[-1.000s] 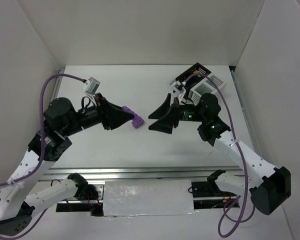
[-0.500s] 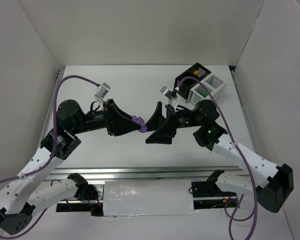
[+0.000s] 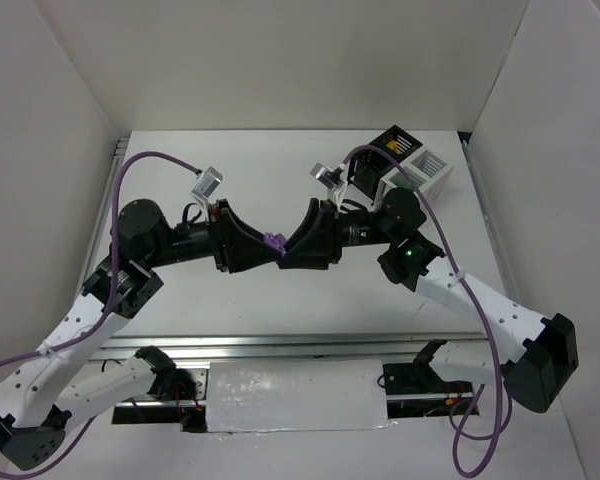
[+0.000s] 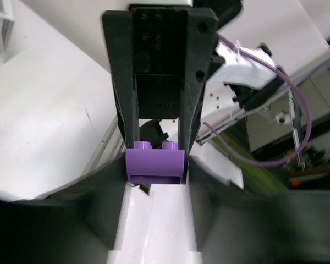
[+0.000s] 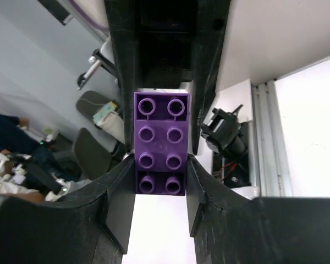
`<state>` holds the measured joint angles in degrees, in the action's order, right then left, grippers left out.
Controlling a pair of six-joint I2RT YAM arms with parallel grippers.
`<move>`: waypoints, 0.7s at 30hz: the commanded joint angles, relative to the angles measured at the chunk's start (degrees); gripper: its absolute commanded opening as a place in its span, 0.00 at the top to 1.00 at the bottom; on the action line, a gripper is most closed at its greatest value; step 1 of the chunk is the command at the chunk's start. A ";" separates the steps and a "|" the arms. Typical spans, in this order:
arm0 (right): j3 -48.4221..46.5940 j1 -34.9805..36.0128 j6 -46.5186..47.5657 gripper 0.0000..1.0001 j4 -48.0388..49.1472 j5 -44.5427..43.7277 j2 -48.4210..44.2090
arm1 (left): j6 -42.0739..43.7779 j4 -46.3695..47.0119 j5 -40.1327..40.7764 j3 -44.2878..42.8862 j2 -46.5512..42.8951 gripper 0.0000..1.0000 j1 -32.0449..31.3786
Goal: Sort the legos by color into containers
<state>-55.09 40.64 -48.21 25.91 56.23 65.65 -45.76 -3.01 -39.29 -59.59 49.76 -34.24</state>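
A purple lego (image 3: pixel 274 241) hangs above the middle of the table between both grippers, which meet tip to tip. My right gripper (image 3: pixel 286 247) is shut on it. In the right wrist view its pads press the sides of the studded brick (image 5: pixel 161 137), and the right gripper (image 5: pixel 160 177) holds its near end. My left gripper (image 3: pixel 267 243) faces it from the left. In the left wrist view the left gripper (image 4: pixel 155 177) stands slightly wider than the lego (image 4: pixel 154 163). The black container (image 3: pixel 392 140) and white container (image 3: pixel 428 170) stand at the back right.
White walls enclose the table on three sides. A metal rail (image 3: pixel 300 345) runs along the near edge by the arm bases. The right arm's wrist camera (image 3: pixel 330 175) hangs just left of the black container.
Both arms came together over the table's middle. The right gripper, open a second ago, closed on the purple lego. The left gripper, which held it, has let its jaws part.
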 commanded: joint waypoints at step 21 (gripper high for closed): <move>-40.51 -23.84 27.90 1.00 -61.14 -79.86 39.26 | 2.78 -39.62 60.47 -9.77 -0.45 0.01 -0.22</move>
<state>-88.49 19.18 -23.66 -24.73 -10.02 99.11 -44.84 -41.52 19.97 -71.83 49.04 -34.54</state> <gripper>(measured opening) 0.438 0.994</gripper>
